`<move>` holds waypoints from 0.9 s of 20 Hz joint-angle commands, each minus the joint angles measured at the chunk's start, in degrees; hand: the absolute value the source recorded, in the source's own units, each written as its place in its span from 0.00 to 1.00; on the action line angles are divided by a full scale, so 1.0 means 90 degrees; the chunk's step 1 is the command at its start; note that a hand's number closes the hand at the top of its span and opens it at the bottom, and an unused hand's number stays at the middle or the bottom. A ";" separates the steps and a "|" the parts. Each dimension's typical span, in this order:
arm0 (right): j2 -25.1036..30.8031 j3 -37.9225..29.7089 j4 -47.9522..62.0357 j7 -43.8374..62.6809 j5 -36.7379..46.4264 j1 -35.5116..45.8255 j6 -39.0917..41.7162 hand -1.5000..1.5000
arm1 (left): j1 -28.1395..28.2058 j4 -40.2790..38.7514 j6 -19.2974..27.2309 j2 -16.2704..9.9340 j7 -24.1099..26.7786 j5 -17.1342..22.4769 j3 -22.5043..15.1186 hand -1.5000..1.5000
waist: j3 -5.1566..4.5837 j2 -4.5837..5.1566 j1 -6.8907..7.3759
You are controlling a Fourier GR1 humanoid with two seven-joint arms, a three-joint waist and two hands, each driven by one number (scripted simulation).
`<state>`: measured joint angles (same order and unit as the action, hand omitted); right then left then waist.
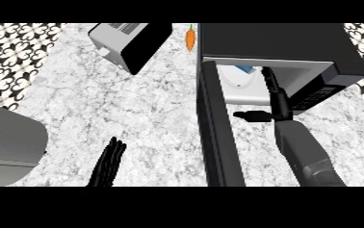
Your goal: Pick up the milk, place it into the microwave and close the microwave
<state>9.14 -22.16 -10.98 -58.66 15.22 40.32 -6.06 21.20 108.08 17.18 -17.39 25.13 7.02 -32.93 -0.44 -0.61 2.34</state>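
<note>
The milk [238, 78], a white carton with a blue patch, lies inside the open microwave [277, 42] at the top right. My right hand [279, 102] reaches into the cavity, fingers straight beside the carton on its right and not curled round it, thumb sticking out to the left. The microwave door [217, 135] stands open, a dark slab running toward the lower edge, just left of my right forearm. At the lower left my left hand [108, 164] rests open, fingers up, far from the microwave.
A white and black toaster [128, 42] stands at the back left. An orange carrot [190, 37] lies beside the microwave's left wall. A grey object [18, 145] sits at the left edge. Marble counter [142, 111] spreads between them.
</note>
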 commanded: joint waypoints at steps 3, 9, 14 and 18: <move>0.0109 -0.0089 0.0034 -0.0564 -0.0220 -0.1122 0.0835 0.00 | -0.0208 -0.0357 0.0130 0.0382 -0.0014 -0.0232 -0.0291 0.00 | 0.0053 0.0078 -0.0290; 0.0442 -0.0119 -0.0565 -0.0773 -0.0589 -0.1834 0.2417 0.00 | -0.0242 -0.0127 -0.0371 0.0098 -0.0477 0.0053 -0.0437 0.00 | 0.0041 0.0009 -0.0462; 0.0247 -0.0025 -0.1236 -0.0913 -0.0872 -0.2446 0.2865 0.00 | -0.0612 -0.0276 -0.0491 -0.0199 -0.0711 -0.0222 -0.0217 1.00 | 0.0043 0.0025 -0.0408; 0.0211 0.0088 -0.1981 -0.0585 -0.1137 -0.2899 0.3107 0.00 | -0.0840 -0.0932 -0.0311 0.0065 -0.0882 -0.0905 -0.0775 1.00 | 0.0034 0.0004 -0.0496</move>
<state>10.91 -21.68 -24.50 -58.57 7.18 18.21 12.06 15.20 103.28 14.81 -16.60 17.84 1.75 -38.38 -0.08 -0.55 -1.67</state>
